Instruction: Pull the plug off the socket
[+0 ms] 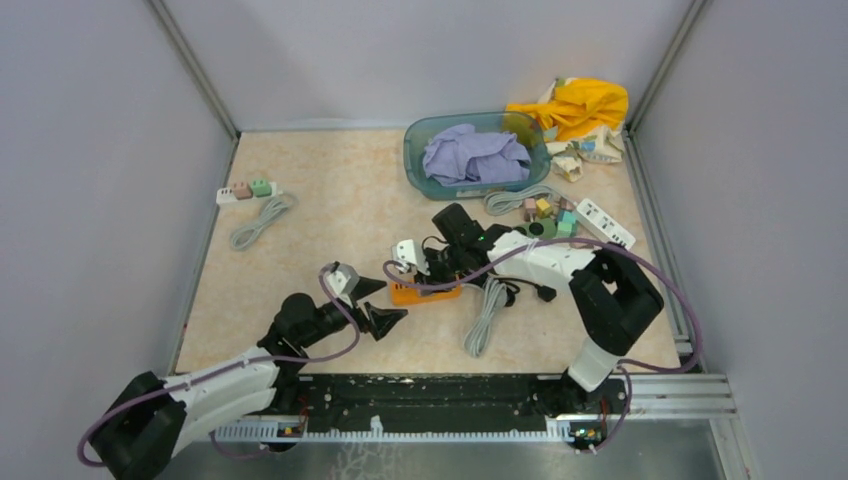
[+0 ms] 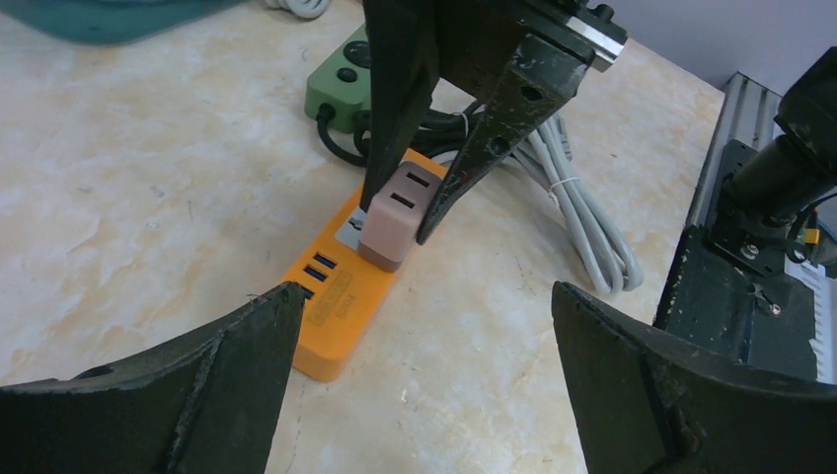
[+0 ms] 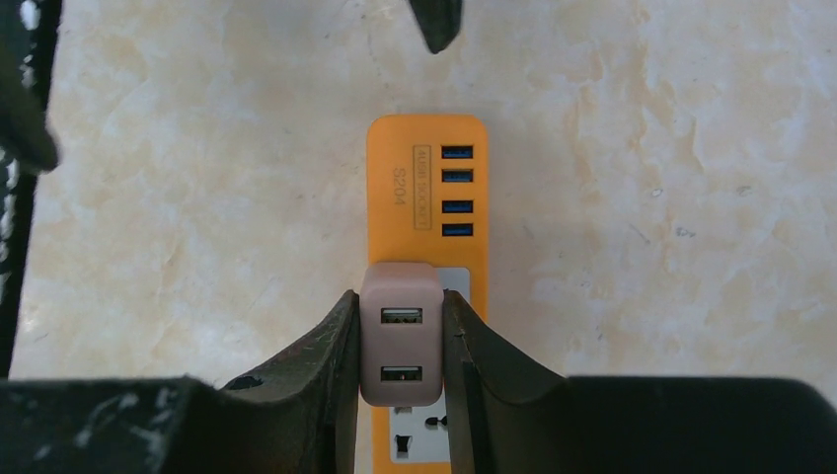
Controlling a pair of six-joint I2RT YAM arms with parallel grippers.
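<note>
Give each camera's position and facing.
Top external: above and behind, looking down on the table; left arm and right arm show.
Left wrist: low, facing the orange power strip; open left gripper frames it.
Right wrist: straight above the strip; right gripper shut on the plug.
Wrist views share plug, strip, right gripper.

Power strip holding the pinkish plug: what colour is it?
The power strip is bright orange, clearest in the right wrist view.
</note>
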